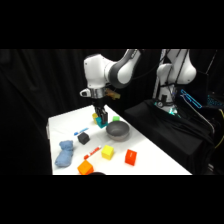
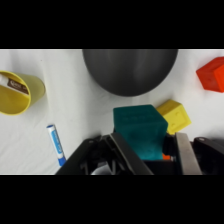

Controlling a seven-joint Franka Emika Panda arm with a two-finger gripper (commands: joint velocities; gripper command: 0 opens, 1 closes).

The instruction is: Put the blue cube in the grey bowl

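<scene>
The blue cube (image 2: 139,128), teal in colour, sits between my gripper's (image 2: 152,150) two fingers, which are shut on it. In the side view the gripper (image 1: 101,118) hangs down at the table's far middle with the blue cube (image 1: 103,120) at its tips. It is just left of and behind the grey bowl (image 1: 117,131). In the wrist view the round grey bowl (image 2: 130,70) lies straight ahead of the cube, with a strip of white table between them.
A yellow cube (image 2: 174,116) lies close to the held cube's right, and a red block (image 2: 212,74) further right. A yellow cup (image 2: 20,92) and a blue marker (image 2: 56,144) lie to the left. A dark cube (image 1: 83,138), a light-blue soft toy (image 1: 64,154) and an orange block (image 1: 85,168) occupy the near left.
</scene>
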